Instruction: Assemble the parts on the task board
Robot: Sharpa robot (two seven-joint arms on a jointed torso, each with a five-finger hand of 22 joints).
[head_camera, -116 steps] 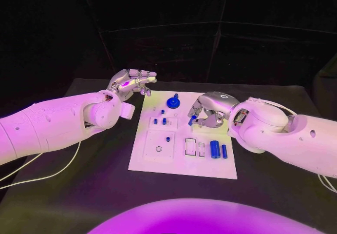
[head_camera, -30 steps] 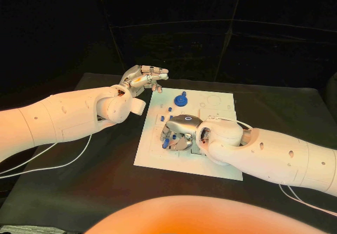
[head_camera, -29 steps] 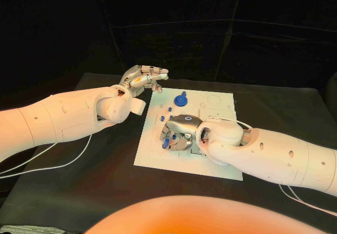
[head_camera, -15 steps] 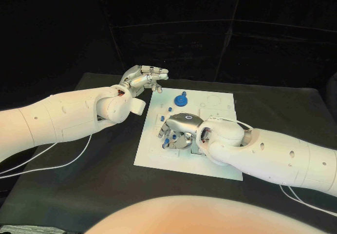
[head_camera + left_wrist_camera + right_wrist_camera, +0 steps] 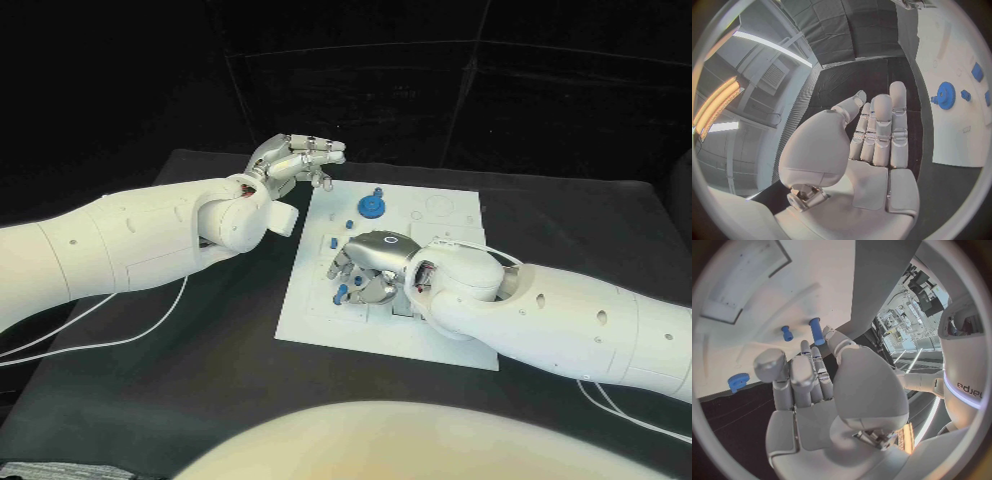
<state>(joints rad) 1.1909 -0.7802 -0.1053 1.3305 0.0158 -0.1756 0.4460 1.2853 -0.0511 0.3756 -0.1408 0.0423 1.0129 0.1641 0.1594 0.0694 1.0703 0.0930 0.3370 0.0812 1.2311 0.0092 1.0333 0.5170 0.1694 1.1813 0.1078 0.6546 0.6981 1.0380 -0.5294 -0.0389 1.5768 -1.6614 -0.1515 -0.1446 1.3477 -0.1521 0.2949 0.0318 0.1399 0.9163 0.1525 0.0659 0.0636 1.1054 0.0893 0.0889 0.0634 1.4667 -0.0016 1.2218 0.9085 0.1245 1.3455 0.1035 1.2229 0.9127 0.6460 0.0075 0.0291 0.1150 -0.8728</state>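
The white task board [image 5: 329, 330] lies in the middle of the table. My right hand [image 5: 366, 264] hovers low over its left-middle part, fingers bent and thumb apart. A long blue peg [image 5: 816, 331] stands on the board [image 5: 761, 300] just past the fingertips, beside a small blue peg [image 5: 787, 332]. Both pegs show under the hand as blue spots [image 5: 342, 293]. A blue gear [image 5: 374, 206] sits at the board's far side. My left hand [image 5: 296, 160] is raised beyond the board's far left corner, holding nothing, with its fingers [image 5: 879, 130] straight.
Small blue pegs [image 5: 346, 226] stand between the gear and my right hand. The left wrist view shows the gear [image 5: 946, 95] and a small blue piece [image 5: 966, 95] on the board [image 5: 948, 55]. Black table surrounds the board; a white cable [image 5: 101, 340] lies at the left.
My right hand, which held a blue peg over the board's middle, has come across to the left-middle part. In the last second it hardly moved. The left hand stayed put.
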